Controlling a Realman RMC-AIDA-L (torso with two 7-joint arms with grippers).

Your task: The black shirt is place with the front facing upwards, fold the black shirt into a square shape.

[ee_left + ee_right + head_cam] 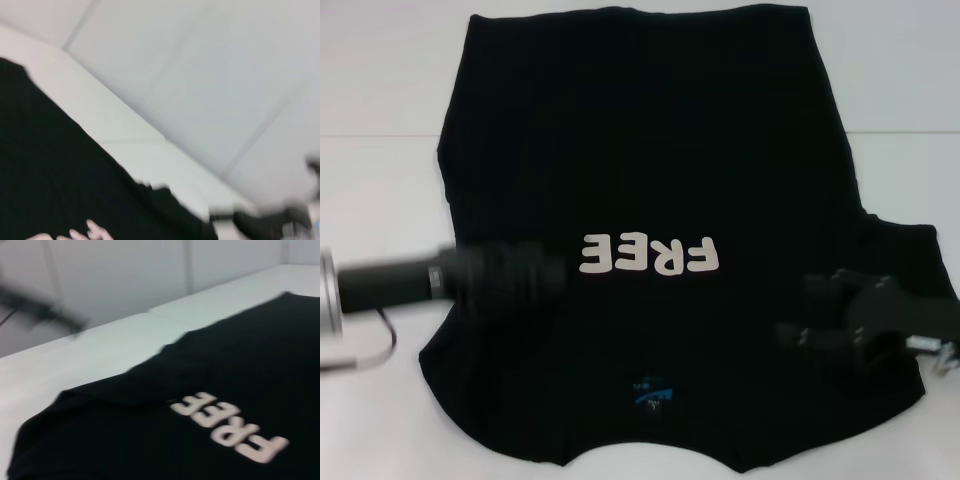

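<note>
The black shirt (640,150) lies spread flat on the white table (380,80), front up, with its white letters (650,255) upside down to me and its blue neck label (650,393) near the front edge. My left gripper (545,272) reaches in from the left, well above the shirt's left part beside the letters. Over the shirt's right side, by the sleeve (905,250), my right gripper (802,310) has its fingers apart and nothing between them. The shirt (240,365) and its letters (230,425) fill the lower part of the right wrist view. The left wrist view shows the shirt (45,175) and the right gripper (260,220) far off.
A thin cable (380,340) loops from the left arm over the table at the left. White table surface surrounds the shirt on the left, right and back. A pale wall (125,275) stands behind the table.
</note>
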